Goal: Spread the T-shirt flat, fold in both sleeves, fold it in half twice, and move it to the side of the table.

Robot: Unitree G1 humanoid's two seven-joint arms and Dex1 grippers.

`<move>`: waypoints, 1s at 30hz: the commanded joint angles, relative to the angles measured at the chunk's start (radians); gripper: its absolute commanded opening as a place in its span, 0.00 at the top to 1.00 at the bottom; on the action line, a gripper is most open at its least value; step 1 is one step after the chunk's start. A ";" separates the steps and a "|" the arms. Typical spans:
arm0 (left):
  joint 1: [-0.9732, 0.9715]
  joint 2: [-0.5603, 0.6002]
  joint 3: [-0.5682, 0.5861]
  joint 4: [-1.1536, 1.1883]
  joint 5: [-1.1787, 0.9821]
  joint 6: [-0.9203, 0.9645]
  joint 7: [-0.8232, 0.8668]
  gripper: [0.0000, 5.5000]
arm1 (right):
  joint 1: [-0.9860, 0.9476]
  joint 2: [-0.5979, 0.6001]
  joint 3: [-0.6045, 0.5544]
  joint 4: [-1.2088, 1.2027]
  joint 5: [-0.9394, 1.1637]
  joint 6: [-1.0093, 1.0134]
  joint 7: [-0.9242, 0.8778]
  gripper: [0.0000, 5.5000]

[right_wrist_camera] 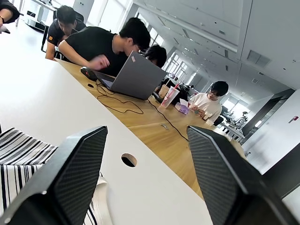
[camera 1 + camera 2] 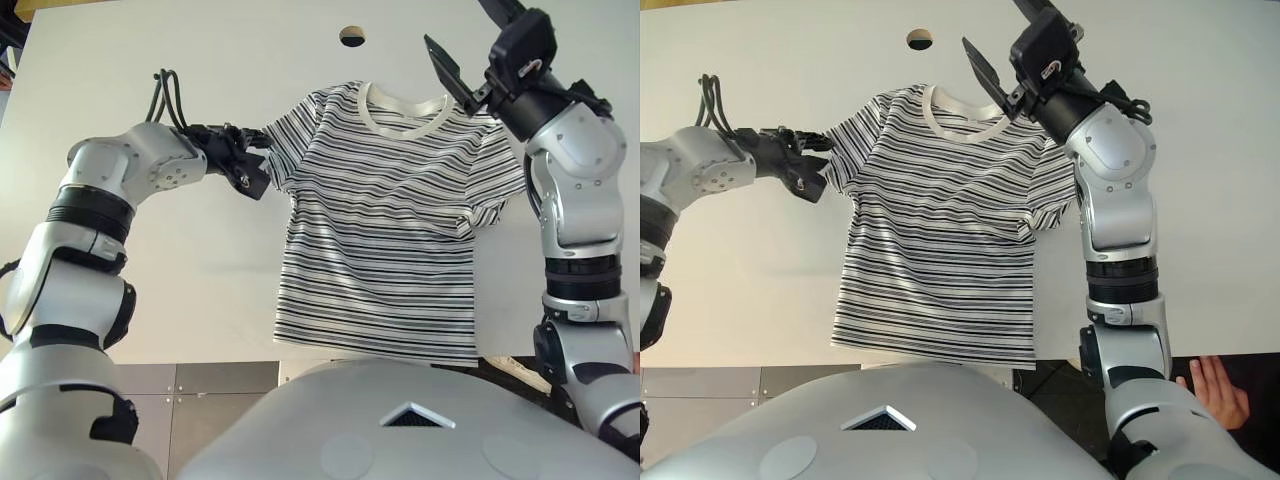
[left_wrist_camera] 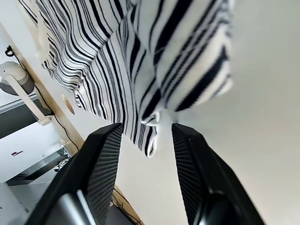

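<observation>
A black-and-white striped T-shirt (image 2: 385,220) lies face up on the white table (image 2: 200,290), collar (image 2: 405,108) away from me and hem at the near edge. My left gripper (image 2: 255,160) is at the tip of the left sleeve (image 2: 290,140). In the left wrist view it (image 3: 145,129) stands open, with the sleeve's edge (image 3: 154,117) just at the gap between the fingers. The right gripper (image 2: 475,45) is raised above the shirt's right shoulder, open and holding nothing. The right sleeve (image 2: 495,180) is slightly bunched near its hem.
A round cable hole (image 2: 352,36) sits in the table beyond the collar. Bare table stretches to the left of the shirt and behind it. The shirt's hem (image 2: 380,345) reaches the table's front edge.
</observation>
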 commanded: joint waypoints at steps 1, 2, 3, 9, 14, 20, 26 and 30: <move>0.002 0.000 -0.063 0.052 0.054 0.006 0.022 0.64 | 0.009 -0.003 0.004 -0.039 0.009 0.020 0.006 0.43; 0.000 0.005 -0.070 0.056 0.055 0.010 0.027 0.64 | 0.009 -0.002 0.007 -0.041 0.009 0.020 0.008 0.43; -0.003 0.009 -0.075 0.060 0.057 0.013 0.032 0.64 | 0.009 -0.001 0.009 -0.043 0.010 0.020 0.011 0.43; -0.049 0.009 -0.119 0.115 0.086 0.034 0.061 0.64 | 0.017 0.002 0.014 -0.064 0.014 0.018 0.015 0.43; -0.087 -0.037 -0.159 0.181 0.099 0.050 0.098 0.64 | 0.022 0.006 0.017 -0.083 0.014 0.022 0.012 0.43; -0.110 -0.097 -0.211 0.224 0.114 0.054 0.165 0.64 | 0.028 0.007 0.020 -0.095 0.009 0.031 0.001 0.43; -0.117 -0.153 -0.269 0.269 0.131 0.057 0.226 0.64 | 0.026 0.006 0.022 -0.095 0.003 0.035 -0.004 0.43; -0.125 -0.153 -0.292 0.289 0.129 0.048 0.220 0.70 | 0.026 0.007 0.023 -0.097 0.005 0.035 -0.005 0.43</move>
